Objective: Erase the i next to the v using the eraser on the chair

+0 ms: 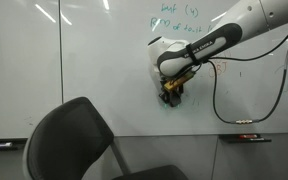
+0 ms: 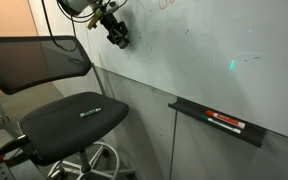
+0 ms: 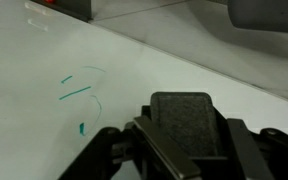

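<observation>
My gripper (image 3: pixel 184 135) is shut on the eraser (image 3: pixel 184 112), a black block whose dark felt face fills the space between the jaws in the wrist view. In both exterior views the gripper (image 1: pixel 172 95) (image 2: pixel 119 38) holds it close against the whiteboard (image 1: pixel 104 70). To the left of the eraser in the wrist view is a short teal stroke (image 3: pixel 81 128), which looks like the i. A faint curved mark (image 3: pixel 96 104) above it may be the v; I cannot tell for sure. The black chair (image 1: pixel 74 140) (image 2: pixel 44 58) stands below, a marker on its seat (image 2: pixel 74 122).
Two teal dashes (image 3: pixel 74 88) lie above the small marks. Big teal writing (image 1: pixel 179 22) and orange scribbles (image 1: pixel 220 68) sit near the arm. A black cable (image 1: pixel 216 100) hangs from the arm. A marker tray (image 2: pixel 219 122) (image 1: pixel 246 137) juts out under the board.
</observation>
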`<state>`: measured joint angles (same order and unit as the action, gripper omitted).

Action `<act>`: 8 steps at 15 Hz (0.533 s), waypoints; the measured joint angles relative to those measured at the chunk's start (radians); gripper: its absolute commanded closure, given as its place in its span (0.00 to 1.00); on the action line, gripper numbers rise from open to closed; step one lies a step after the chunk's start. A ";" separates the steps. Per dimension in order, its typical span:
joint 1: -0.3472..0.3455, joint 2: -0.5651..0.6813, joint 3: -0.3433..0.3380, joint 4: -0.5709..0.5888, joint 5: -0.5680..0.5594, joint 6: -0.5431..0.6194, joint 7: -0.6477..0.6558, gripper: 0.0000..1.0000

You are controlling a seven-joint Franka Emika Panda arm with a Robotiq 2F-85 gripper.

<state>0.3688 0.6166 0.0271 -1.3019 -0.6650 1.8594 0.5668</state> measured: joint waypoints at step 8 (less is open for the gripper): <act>0.011 0.048 -0.017 0.053 0.012 -0.066 0.105 0.68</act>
<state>0.3802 0.6648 0.0098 -1.2492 -0.6532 1.7937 0.6714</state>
